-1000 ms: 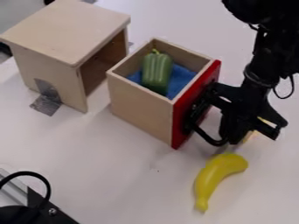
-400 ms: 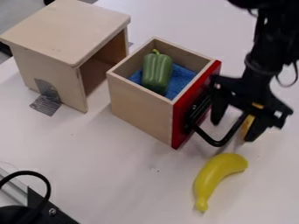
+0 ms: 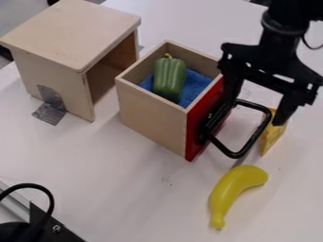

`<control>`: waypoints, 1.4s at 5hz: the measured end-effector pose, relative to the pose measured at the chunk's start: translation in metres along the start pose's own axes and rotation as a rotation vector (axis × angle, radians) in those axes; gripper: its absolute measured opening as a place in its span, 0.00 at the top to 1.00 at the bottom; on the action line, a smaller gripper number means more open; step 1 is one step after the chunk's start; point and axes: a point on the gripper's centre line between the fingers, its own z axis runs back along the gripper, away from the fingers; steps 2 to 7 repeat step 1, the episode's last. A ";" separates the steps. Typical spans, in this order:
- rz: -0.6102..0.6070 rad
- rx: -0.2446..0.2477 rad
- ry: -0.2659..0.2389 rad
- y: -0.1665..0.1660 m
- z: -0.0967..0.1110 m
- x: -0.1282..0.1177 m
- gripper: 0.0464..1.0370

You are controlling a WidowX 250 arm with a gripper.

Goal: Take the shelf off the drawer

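Red-fronted, pale wooden drawer (image 3: 151,116) sat beside the black claw (image 3: 255,111), whose empty fingers stood apart, and clear of the pale wooden cabinet (image 3: 72,35) farther off, so removal seemed done, only withdrawal left.

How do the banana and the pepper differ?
The banana is yellow, while the pepper is green. The banana is slender and curved; the pepper is thicker, straighter and grooved. The banana lies on the table, whereas the pepper rests in the drawer on a blue lining. Both look whole.
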 end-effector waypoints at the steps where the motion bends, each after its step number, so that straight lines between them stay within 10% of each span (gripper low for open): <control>1: 0.004 0.007 0.007 0.006 0.002 0.000 0.04; 7: 0.004 0.007 0.007 0.006 0.002 0.000 0.04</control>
